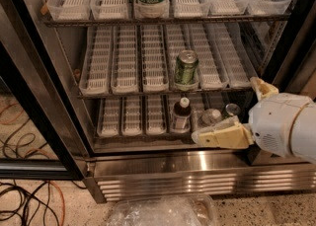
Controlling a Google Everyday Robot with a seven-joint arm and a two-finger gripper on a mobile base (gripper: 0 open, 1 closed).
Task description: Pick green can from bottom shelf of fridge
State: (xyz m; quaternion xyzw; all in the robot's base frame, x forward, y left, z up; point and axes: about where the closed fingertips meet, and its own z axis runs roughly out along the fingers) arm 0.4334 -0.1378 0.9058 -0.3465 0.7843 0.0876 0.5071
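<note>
Green can [231, 109]: upright, long axis vertical, on middle shelf, right lanes, above the dark bottle [181, 114]. Gripper [224, 113] hangs at the bottom shelf's front right, fingers apart. Can looks to lie one shelf up from them.

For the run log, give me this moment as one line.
phase: pre-grasp | claw: open, in front of bottom shelf | green can: standing on middle shelf, not gripped | fridge: door open
</note>
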